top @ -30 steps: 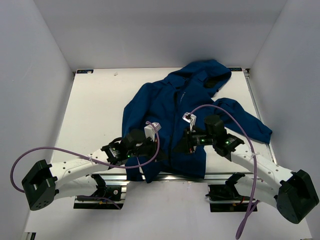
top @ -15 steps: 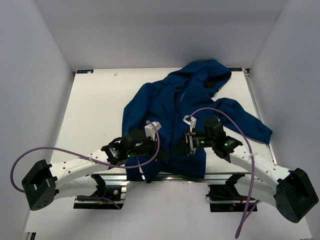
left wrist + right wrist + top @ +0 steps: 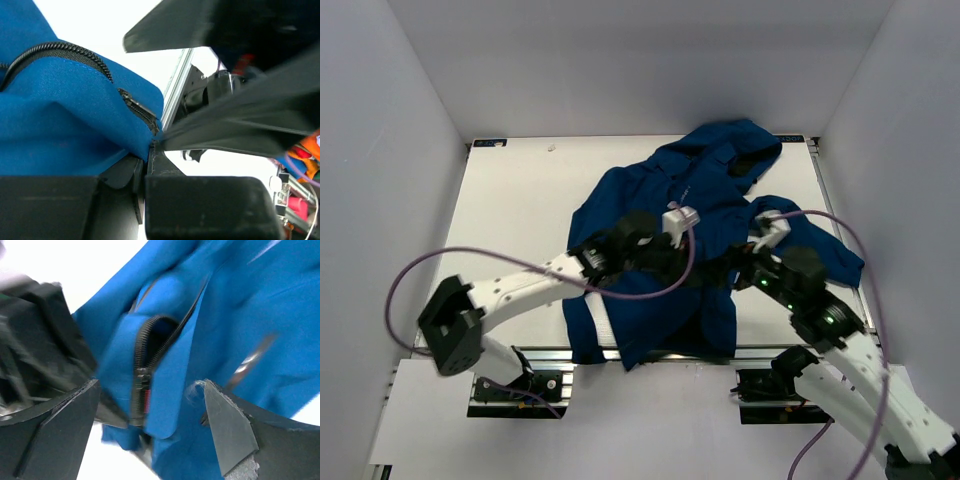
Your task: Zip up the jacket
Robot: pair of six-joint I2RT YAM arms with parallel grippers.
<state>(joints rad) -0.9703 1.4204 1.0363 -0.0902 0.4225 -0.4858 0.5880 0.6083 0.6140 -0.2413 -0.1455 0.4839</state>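
Right jaws apart, jacket [image 3: 172, 390] between them

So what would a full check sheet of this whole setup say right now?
Surface: white table, mostly bare on its left half.
Job's things: blue jacket spread out with the hood at the far side and the hem reaching the near edge. The zipper shows in both wrist views, but how far it is closed cannot be told.
Clutter: one small pale speck near the far edge.
Grippers: left fingers shut on the jacket beside the zipper. Right fingers open, with the zipper between them.
Cables: a purple cable loops along each arm.
Surroundings: plain white walls on three sides.
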